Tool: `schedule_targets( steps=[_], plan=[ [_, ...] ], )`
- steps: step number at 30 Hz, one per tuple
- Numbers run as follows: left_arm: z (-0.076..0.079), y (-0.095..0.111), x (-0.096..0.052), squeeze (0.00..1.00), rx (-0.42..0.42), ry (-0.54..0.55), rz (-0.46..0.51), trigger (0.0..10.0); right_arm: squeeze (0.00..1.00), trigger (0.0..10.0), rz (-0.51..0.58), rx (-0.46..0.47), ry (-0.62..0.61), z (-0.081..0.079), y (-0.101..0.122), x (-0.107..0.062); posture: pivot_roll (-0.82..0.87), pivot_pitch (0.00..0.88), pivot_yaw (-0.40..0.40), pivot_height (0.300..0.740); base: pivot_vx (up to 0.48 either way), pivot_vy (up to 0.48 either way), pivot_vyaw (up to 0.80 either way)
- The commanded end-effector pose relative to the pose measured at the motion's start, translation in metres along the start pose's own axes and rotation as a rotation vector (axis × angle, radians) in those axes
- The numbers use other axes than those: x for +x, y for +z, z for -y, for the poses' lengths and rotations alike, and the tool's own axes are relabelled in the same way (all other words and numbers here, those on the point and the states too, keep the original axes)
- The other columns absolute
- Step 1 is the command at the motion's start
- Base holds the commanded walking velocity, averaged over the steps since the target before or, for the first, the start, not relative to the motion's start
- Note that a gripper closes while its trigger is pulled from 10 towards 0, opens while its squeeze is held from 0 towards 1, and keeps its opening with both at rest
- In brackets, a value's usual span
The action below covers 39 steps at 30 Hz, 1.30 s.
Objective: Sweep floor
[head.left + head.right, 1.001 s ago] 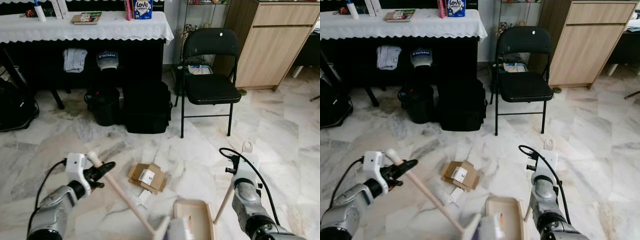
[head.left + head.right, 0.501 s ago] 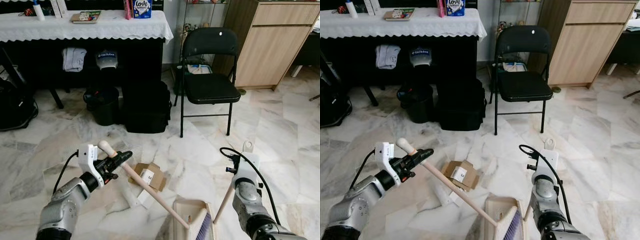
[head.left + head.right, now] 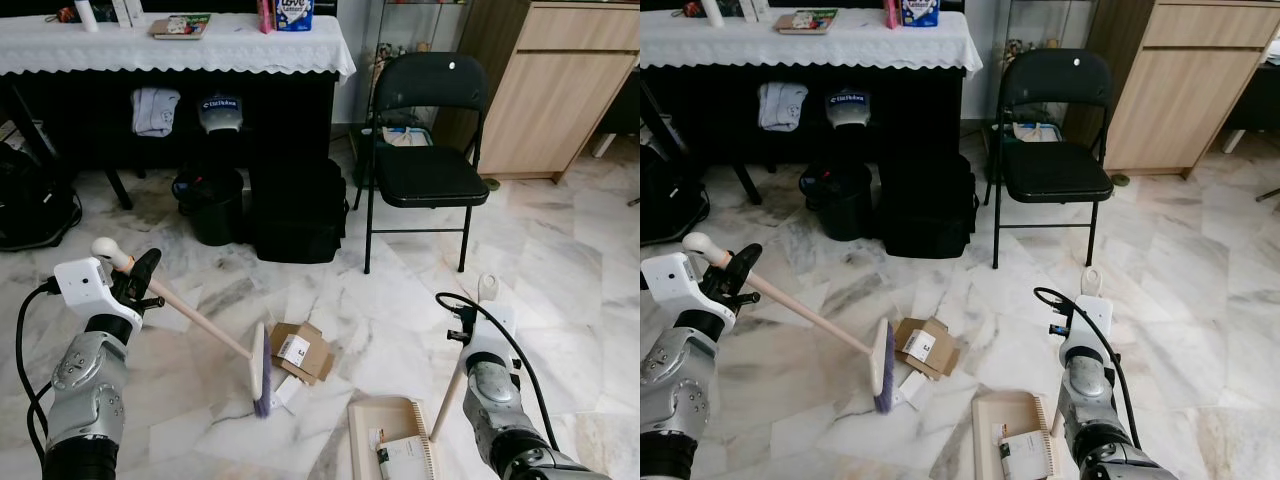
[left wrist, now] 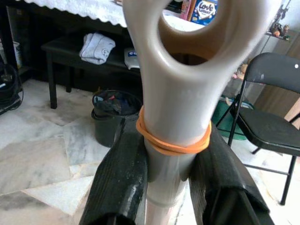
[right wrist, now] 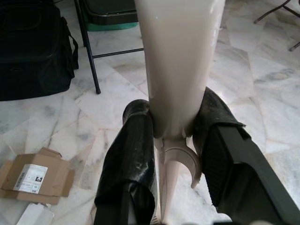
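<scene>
Left eye view: left gripper [image 3: 135, 285] fingers clamp the broom [image 3: 190, 320] at 9 o'clock of the cardboard [image 3: 300, 352]; right gripper [image 5: 176, 140] fingers grip the dustpan [image 3: 392, 450] handle.

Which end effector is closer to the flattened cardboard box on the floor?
Right, though not by much. The right end effector grips the dustpan handle, just right of the cardboard box. The left end effector grips the broom handle's top, farther off to the left.
</scene>
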<state>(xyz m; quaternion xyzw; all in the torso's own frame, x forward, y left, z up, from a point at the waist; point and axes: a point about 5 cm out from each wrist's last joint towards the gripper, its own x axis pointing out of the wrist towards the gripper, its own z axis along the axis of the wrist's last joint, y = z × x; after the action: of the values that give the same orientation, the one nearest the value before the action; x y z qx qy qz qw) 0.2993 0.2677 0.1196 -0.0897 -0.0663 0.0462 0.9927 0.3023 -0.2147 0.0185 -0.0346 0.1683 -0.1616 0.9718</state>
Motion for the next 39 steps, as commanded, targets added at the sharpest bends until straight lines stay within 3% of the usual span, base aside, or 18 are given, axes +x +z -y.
schedule_targets(
  steps=[1,5,8,10,12,18,31,39],
  plan=[
    [0.004,0.008,0.006,0.0,-0.002,0.008,0.055,10.0,0.0,10.0,0.046,0.002,0.015,-0.002,0.008,0.002,0.07,0.0,-0.041,0.74,0.0,0.0,0.0],
    [0.001,0.011,0.005,0.0,0.045,0.092,0.109,10.0,0.0,10.0,0.104,0.029,0.041,-0.005,0.016,0.002,0.06,0.0,-0.042,0.74,0.0,0.0,0.0],
    [0.007,0.008,0.004,0.0,0.089,0.109,0.122,10.0,0.0,10.0,0.155,0.037,0.077,-0.01,0.023,0.002,0.06,0.0,-0.042,0.74,0.0,0.0,0.0],
    [0.017,0.0,0.004,0.0,0.103,0.082,0.11,10.0,0.0,10.0,0.182,0.037,0.096,-0.013,0.026,0.001,0.07,0.0,-0.044,0.74,0.0,0.0,0.0],
    [0.039,-0.011,0.004,0.0,0.154,0.001,0.086,10.0,0.0,10.0,0.205,0.04,0.117,-0.016,0.028,-0.001,0.06,0.0,-0.04,0.74,0.0,0.0,0.0],
    [0.054,-0.021,0.004,0.0,0.188,-0.038,0.079,10.0,0.0,10.0,0.228,0.06,0.141,-0.021,0.029,-0.003,0.05,0.0,-0.031,0.74,0.0,0.0,0.0],
    [0.059,-0.024,0.001,0.0,0.218,-0.009,0.124,10.0,0.0,10.0,0.367,0.133,0.132,-0.018,0.048,-0.006,0.04,0.0,-0.017,0.74,0.0,0.0,0.0],
    [0.068,-0.029,-0.002,0.0,0.218,-0.039,0.125,10.0,0.0,10.0,0.41,0.132,0.147,-0.028,0.053,-0.012,0.02,0.0,-0.003,0.74,0.0,0.0,0.0]
  ],
)
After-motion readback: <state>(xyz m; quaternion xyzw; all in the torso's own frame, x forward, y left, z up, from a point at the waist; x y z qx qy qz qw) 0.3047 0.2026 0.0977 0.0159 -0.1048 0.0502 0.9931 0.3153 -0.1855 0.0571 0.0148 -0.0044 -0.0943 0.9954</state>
